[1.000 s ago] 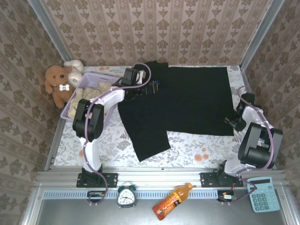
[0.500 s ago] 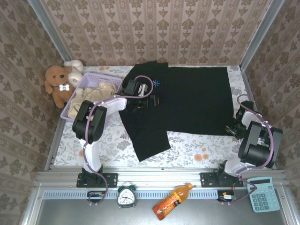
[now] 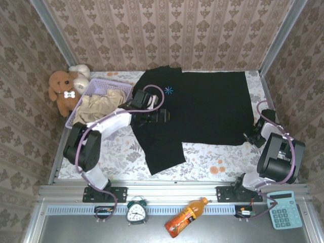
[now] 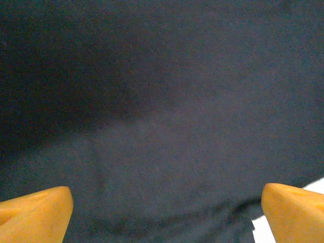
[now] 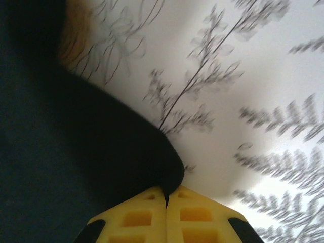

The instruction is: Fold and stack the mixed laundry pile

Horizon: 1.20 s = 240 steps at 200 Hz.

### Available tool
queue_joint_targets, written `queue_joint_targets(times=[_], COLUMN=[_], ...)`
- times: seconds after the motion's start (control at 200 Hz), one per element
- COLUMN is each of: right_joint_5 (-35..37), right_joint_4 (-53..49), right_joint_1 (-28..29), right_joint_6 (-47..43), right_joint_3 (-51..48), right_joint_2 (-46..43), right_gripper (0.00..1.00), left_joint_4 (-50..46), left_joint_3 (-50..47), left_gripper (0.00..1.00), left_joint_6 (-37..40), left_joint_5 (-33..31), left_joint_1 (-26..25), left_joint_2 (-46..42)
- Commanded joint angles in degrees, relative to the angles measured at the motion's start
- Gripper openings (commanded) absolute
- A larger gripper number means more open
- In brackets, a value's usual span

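The large black garment [image 3: 207, 106] lies spread flat across the table, its light-blue starburst mark [image 3: 168, 91] near the collar. My left gripper [image 3: 163, 117] hovers low over its left part, open, with only black cloth [image 4: 162, 101] between the orange fingertips [image 4: 35, 212]. My right gripper [image 3: 251, 135] is at the garment's near right corner, shut on that corner. In the right wrist view the yellow pads [image 5: 136, 217] meet with the black hem [image 5: 76, 152] pinched between them. The cream-beige garment [image 3: 98, 105] lies in the lavender basket [image 3: 104, 82].
A brown teddy bear [image 3: 63, 88] and a white one [image 3: 80, 71] sit behind the basket at the far left. Floral tablecloth [image 3: 212, 159] shows in front of the garment. On the near ledge stand an alarm clock [image 3: 136, 211], a bottle [image 3: 185, 217] and a calculator [image 3: 281, 209].
My left gripper has moved from the collar toward me over the black garment. My right gripper has closed on the garment's near right corner.
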Motion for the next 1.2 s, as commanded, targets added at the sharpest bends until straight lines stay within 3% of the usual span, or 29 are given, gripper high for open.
queue_joint_targets(times=[0.0,0.075,0.165,0.35,0.54,0.785,0.98,1.195], right_joint_5=[-7.11,-8.25,-9.5,-10.82,-11.21,-10.0,-7.81,-6.94], right_joint_4=[0.63,1.58,2.6,3.61,3.69,2.4,0.94,-0.81], right_joint_1=[0.18,0.34,0.74,1.06,1.05,1.06,0.92,0.84], right_joint_6=[-0.84,-0.93,-0.91,-1.22,-1.22,-1.32,-1.48,-1.33], right_joint_3=[-1.96,-2.65,-2.8,-2.92,-3.06,-3.58,-4.97,-4.82], right_joint_2=[-3.49,-4.09,-3.44,-2.52,-3.06,-4.01,-7.2,-8.34], right_gripper=[0.0,0.0,0.0,0.0,0.0,0.0,0.0,0.0], left_joint_4=[-12.57,-15.65,-18.95,-24.69,-21.18,-16.28,-12.76,-11.9], left_joint_3=[-3.23,-6.96,-10.99,-15.52,-22.68,-25.57,-27.1,-28.61], left_gripper=[0.97,0.95,0.92,0.84,0.73,0.63,0.41,0.37], left_joint_6=[4.79,4.29,2.01,-2.65,-8.47,-10.0,-10.3,-11.23], left_joint_5=[-9.62,-13.15,-13.14,-16.71,-15.52,-14.89,-12.36,-9.66], left_joint_1=[-6.55,-10.83,-14.19,-24.29,-31.46,-33.79,-34.05,-34.76], left_joint_2=[-7.81,-12.44,-16.54,-18.95,-18.78,-17.72,-14.47,-13.28])
